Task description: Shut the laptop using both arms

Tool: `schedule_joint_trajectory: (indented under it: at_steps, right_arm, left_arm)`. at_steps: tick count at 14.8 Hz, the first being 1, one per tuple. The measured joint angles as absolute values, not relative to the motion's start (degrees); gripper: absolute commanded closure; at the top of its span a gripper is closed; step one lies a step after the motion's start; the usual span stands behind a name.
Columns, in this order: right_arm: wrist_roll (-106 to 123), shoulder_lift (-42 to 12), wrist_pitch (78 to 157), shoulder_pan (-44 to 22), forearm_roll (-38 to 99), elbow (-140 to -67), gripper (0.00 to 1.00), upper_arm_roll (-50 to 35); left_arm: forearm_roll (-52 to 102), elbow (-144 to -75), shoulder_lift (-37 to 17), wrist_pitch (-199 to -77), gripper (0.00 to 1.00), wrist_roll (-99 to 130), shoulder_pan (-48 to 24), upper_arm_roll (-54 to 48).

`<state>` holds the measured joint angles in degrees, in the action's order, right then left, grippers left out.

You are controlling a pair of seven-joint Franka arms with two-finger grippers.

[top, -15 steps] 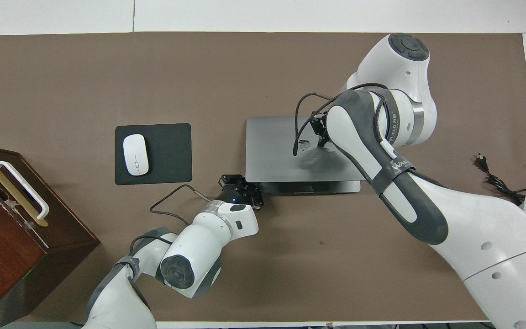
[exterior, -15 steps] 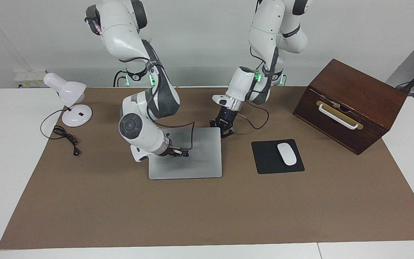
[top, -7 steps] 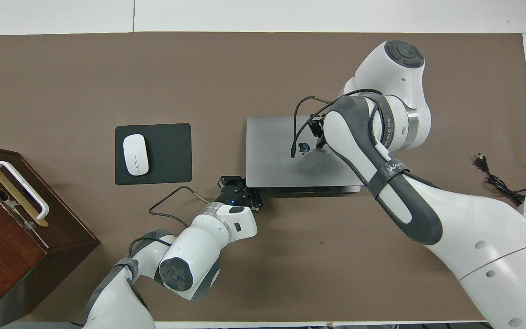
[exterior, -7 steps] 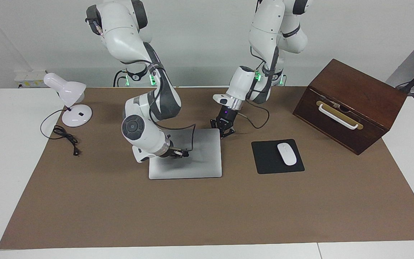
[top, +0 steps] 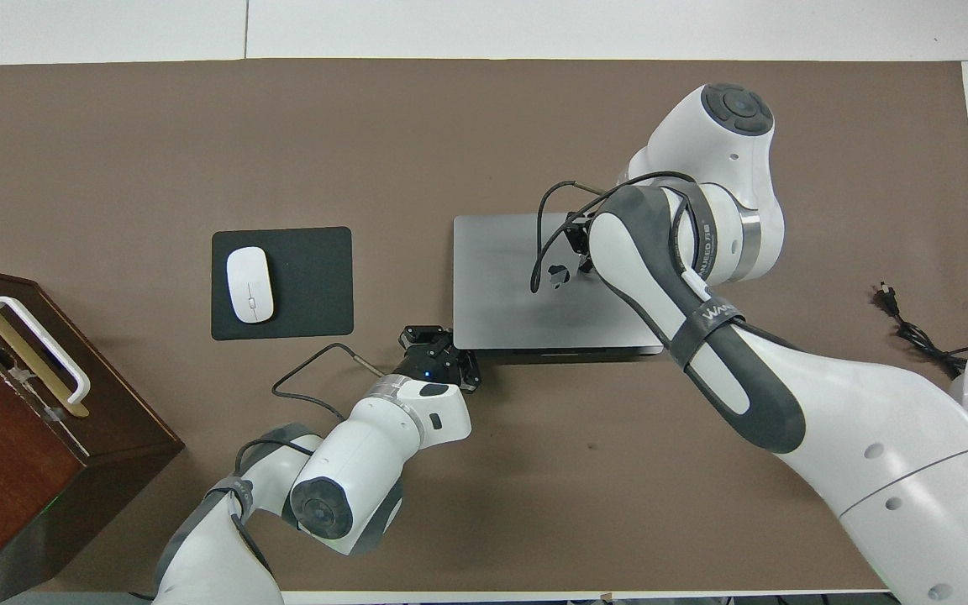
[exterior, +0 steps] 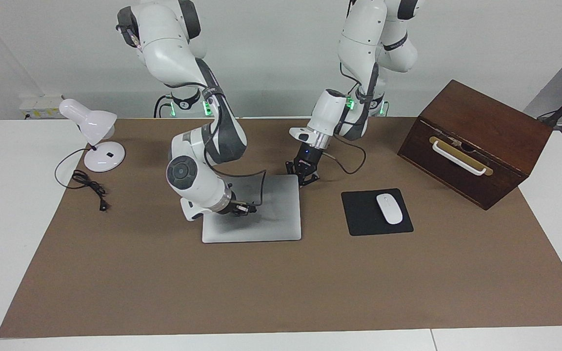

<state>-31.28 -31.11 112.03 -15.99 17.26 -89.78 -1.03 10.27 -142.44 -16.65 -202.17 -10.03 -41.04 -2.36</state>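
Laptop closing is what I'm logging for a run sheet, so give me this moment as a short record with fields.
laptop: lid down, flat on the brown mat
right claw: over the lid
left claw: at the lid's corner nearest the robots, toward the mouse pad
mouse: on the mouse pad
wooden box: left arm's end
lamp: right arm's end

A: Facing camera sits high across the table, looking back at both arms, whole brown mat (exterior: 281, 287) in frame.

B: Overhead looks steeply down from the robots' end; both share the laptop (exterior: 271, 214), flipped half a turn.
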Motion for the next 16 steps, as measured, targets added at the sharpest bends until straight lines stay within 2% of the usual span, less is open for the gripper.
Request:
schedule_joint_trajectory:
  at_steps: [8, 13, 16]
  right_arm:
    - [-31.31, -30.55, 111.80, -15.92, 17.80, -89.66, 1.00, -0.93]
    - [-31.31, -27.49, 101.41, -13.08, 18.98, -82.83, 1.00, -0.17]
    - [-31.31, -24.59, 97.38, -9.81, 18.70, -81.11, 1.00, -0.08]
  left_arm:
    - [10.27, -142.67, -16.53, -202.31, 1.00, -10.51, -41.04, -2.37]
    - [10.27, -142.67, -16.53, -202.32, 1.00, -10.66, -41.04, -2.37]
    - [10.27, -142.68, -16.53, -202.33, 1.00, -10.67, -41.04, -2.37]
